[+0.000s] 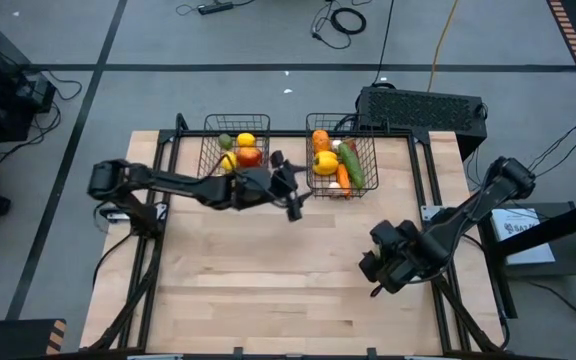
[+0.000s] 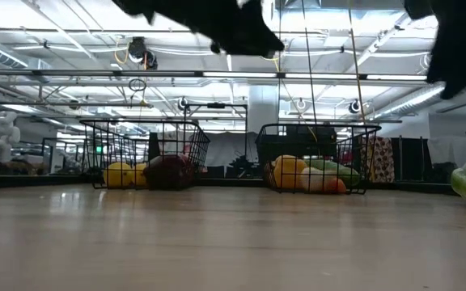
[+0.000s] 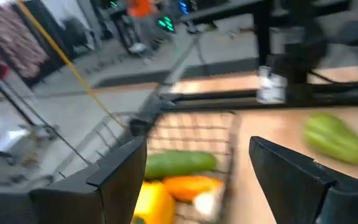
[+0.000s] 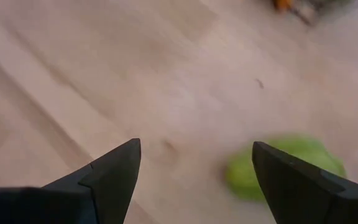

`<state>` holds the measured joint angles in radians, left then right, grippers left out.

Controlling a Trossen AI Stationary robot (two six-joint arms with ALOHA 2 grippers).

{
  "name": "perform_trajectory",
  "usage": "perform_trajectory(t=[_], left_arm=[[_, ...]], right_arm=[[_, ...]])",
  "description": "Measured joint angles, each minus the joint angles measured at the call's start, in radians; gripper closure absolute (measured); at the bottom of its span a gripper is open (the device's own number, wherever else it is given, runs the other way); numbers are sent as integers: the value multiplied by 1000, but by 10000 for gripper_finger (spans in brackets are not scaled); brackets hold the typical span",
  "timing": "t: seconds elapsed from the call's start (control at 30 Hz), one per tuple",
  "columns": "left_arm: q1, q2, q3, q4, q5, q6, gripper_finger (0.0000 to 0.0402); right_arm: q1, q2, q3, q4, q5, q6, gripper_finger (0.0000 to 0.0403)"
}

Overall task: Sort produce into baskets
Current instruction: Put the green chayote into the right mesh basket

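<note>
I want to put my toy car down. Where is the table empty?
The wood in front of both baskets is bare, between the two arms. Near the right gripper lies a green vegetable. Inside the baskets it is crowded.

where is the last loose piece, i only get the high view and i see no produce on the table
Observer: A green piece lies on the table just ahead of the right gripper. That arm seems to hide it from above.
Operator: is it gripped
Observer: No. The right wrist view shows the jaws apart with only wood between them, and the piece sits off to one side, beyond a fingertip.
Operator: is the left one carrying anything
Observer: Nothing. The left gripper has its jaws apart and empty. Beyond them is the basket that holds the cucumber and the carrot.
</note>
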<state>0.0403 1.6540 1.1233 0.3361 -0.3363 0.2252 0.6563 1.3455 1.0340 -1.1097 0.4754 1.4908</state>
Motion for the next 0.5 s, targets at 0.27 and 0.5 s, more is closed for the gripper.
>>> perform_trajectory(t=[0.27, 0.5], left_arm=[[-117, -158, 0, -322, -3, -131, 111], [-185, -180, 0, -484, -10, -194, 111]], right_arm=[[-47, 33, 0, -244, -199, 298, 104], [-110, 41, 0, -257, -229, 285, 104]])
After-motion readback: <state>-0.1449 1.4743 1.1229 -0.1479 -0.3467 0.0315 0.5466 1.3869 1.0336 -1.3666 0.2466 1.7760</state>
